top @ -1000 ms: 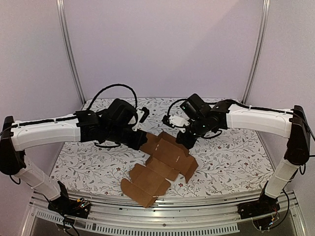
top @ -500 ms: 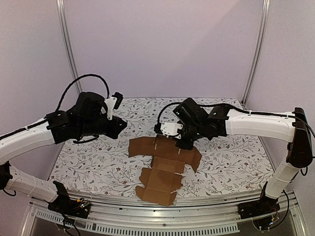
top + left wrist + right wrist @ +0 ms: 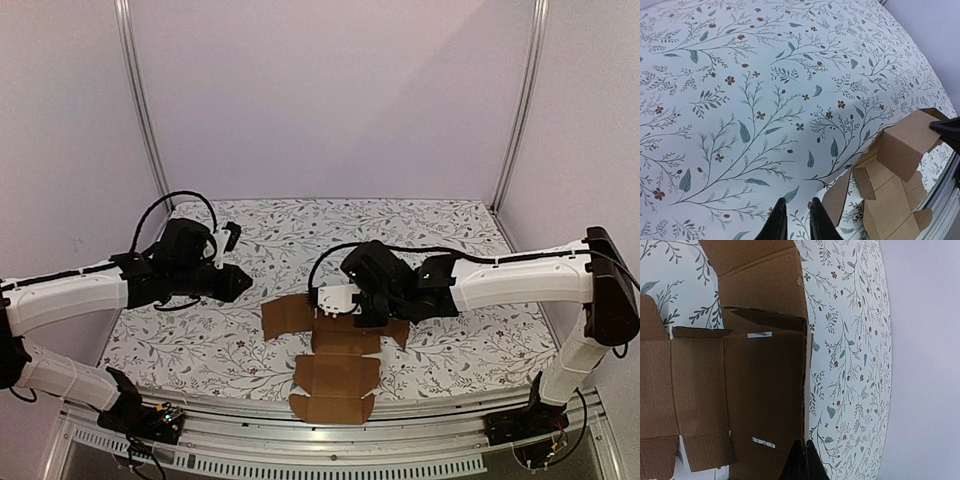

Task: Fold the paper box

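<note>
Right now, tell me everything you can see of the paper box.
The paper box is plain brown corrugated cardboard, unprinted, die-cut with flaps, tabs and small slots. It lies mostly unfolded, roughly cross-shaped, on the floral tablecloth near the front edge, some flaps lifted. The shut right tool sits at one panel's edge, seemingly touching it; the left tool is clear of it.
</note>
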`<state>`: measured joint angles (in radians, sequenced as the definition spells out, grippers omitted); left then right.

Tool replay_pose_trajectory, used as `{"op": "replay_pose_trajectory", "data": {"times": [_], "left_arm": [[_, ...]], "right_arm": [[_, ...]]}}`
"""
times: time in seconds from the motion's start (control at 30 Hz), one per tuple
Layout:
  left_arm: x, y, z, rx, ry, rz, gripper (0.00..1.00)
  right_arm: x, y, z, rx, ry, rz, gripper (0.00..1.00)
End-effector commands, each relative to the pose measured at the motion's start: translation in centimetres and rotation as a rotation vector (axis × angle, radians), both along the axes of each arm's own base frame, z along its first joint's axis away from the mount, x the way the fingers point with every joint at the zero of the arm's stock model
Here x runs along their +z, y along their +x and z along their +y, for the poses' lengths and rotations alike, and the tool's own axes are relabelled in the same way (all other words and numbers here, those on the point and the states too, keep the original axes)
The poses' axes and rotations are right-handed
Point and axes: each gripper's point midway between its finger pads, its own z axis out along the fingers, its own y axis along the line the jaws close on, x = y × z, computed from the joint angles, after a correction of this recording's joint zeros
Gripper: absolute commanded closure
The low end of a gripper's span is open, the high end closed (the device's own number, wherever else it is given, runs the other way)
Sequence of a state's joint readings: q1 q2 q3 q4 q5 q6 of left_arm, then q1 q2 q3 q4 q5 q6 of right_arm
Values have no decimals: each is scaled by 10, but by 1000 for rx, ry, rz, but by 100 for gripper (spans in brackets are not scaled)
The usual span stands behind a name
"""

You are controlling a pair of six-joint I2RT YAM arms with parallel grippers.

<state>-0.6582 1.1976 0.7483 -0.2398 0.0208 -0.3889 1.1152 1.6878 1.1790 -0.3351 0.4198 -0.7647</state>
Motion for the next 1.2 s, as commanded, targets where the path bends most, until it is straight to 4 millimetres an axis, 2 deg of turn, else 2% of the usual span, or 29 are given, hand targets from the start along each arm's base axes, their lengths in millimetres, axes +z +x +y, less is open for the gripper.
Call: {"op": "replay_pose_trajectory", "data": {"times": [0.0,0.13,0.27,0.5,0.87,1.17], "left_arm": [[-14,0,-21,-81,-101,41,80],[-35,-5,-31,-125,-128,89,77],[-42,-10,-41,-170,-173,108,73],[-37,-23,-55,-265,-241,120,71],[-45,-31,-62,-307,-246,147,65],[-44,-35,-73,-339,-247,145,64]], "right_arm": [[16,1,5,-6,33,-95,100],[17,1,5,-13,30,-136,100],[18,-2,6,-10,38,-167,100],[25,0,10,-30,60,-268,100],[38,3,20,-55,89,-377,100],[28,1,26,-50,47,-416,100]]}}
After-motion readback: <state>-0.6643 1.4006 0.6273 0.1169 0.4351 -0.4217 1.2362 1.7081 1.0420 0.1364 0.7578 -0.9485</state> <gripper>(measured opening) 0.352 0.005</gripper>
